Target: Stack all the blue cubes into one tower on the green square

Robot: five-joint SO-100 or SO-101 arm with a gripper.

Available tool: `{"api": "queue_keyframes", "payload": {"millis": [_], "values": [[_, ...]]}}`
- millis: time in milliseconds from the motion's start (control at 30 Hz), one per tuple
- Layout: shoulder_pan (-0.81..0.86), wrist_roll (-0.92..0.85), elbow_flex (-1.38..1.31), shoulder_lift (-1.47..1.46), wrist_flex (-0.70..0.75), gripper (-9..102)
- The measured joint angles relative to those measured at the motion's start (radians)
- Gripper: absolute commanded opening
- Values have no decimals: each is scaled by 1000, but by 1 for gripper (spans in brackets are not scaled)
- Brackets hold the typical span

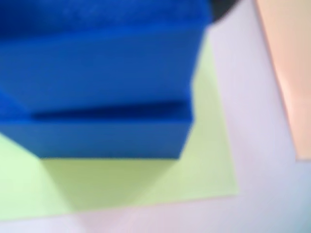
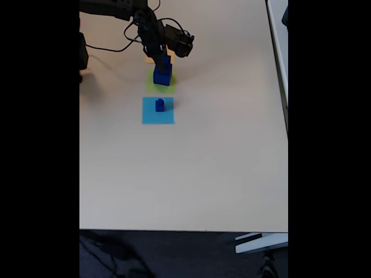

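A: Where do the cubes stand?

B: In the fixed view two blue cubes are already stacked on the green square point(image 2: 152, 86): the large cube point(image 2: 163, 77) at the bottom and a mid cube point(image 2: 164, 61) on top of it. A small cube point(image 2: 160, 105) sits apart on the light-blue square point(image 2: 152, 116), nearer the camera. The wrist view shows the stack close up, the upper cube point(image 1: 97, 73) resting on the lower one point(image 1: 107, 138) with a dark seam between them, lime paper point(image 1: 146, 184) beneath and an orange sheet point(image 1: 286, 68) off to the right.

A: And the gripper?

B: The gripper point(image 2: 163, 57) is right at the top cube. Whether its jaws are clamped on the cube or have let go, I cannot tell; it is too small in the fixed view.

A: How would the last cube handle?

B: My guess is light and rigid, foam or plastic, with flat matt sides that should not slip much. It is small, so the jaws would need to close narrow and square on two opposite faces, around mid-height, leaving the bottom free for setting down.

A: Risks?

B: The tower is light too. A nudge while placing could shift the top cube off centre or topple it, so a straight-down, gentle release seems wise.
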Motion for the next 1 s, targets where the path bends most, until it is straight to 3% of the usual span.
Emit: {"api": "queue_keyframes", "payload": {"millis": [600,1000], "values": [[0,-3,-103,8,-84,34],[143,-164,-308,-29,-80,31]]}}
